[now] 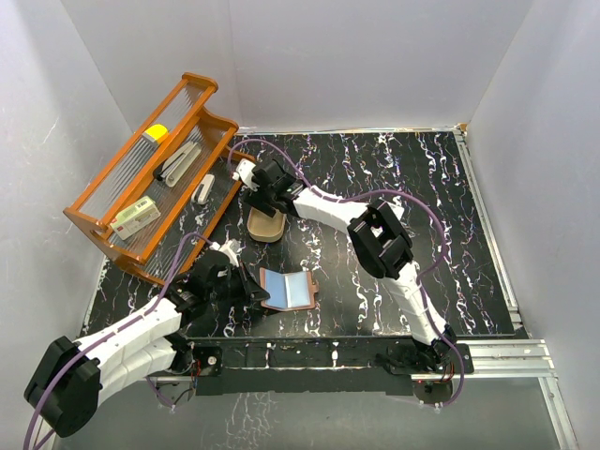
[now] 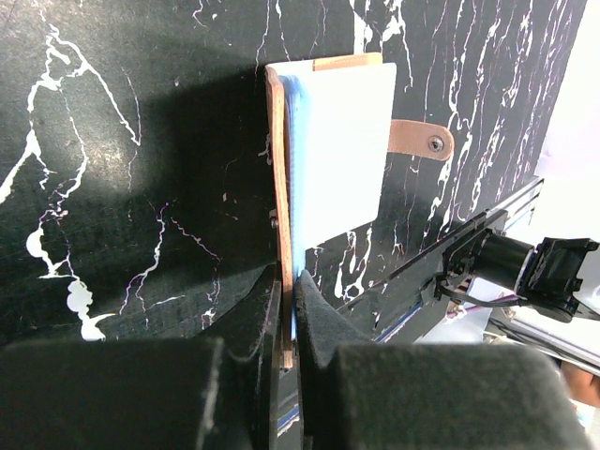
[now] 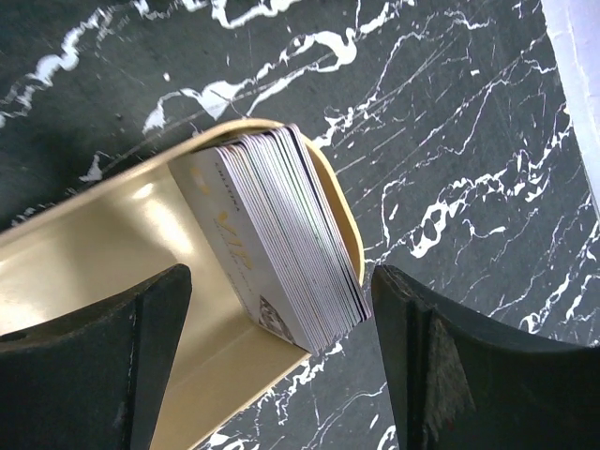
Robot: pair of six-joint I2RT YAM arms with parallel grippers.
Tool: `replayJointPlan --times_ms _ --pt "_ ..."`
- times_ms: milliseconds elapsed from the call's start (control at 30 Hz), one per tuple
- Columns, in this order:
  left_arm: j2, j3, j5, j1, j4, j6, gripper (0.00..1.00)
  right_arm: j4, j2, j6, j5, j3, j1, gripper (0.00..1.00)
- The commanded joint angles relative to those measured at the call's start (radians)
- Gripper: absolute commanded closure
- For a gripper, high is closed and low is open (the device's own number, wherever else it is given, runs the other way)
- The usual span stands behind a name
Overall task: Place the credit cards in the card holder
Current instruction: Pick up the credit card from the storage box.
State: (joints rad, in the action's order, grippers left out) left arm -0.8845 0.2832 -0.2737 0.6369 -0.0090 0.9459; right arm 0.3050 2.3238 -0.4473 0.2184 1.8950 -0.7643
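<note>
On the table [image 1: 450,234], the left gripper [image 2: 289,281] is clamping the near edge of the holder [image 2: 337,150], pinning it open near the front for loading. The right gripper [image 3: 281,291] is hovering, fingers [image 3: 122,356] wide, over the tray [image 3: 94,244], straddling the cards [image 3: 272,234] stacked on edge inside, probably to pluck one.
</note>
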Motion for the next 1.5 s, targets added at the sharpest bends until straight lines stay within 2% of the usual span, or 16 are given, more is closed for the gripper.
replayJointPlan --times_ms 0,700,1467 --pt "0.019 -0.005 -0.018 -0.001 -0.010 0.004 1.00 -0.034 0.012 -0.071 0.073 0.065 0.000 0.25" --pt "0.015 -0.012 -0.016 -0.001 -0.008 0.008 1.00 -0.061 -0.002 -0.095 0.139 0.083 0.000 0.50" --pt "0.011 -0.019 -0.018 -0.002 0.007 0.017 1.00 -0.060 -0.041 -0.100 0.153 0.083 0.000 0.64"
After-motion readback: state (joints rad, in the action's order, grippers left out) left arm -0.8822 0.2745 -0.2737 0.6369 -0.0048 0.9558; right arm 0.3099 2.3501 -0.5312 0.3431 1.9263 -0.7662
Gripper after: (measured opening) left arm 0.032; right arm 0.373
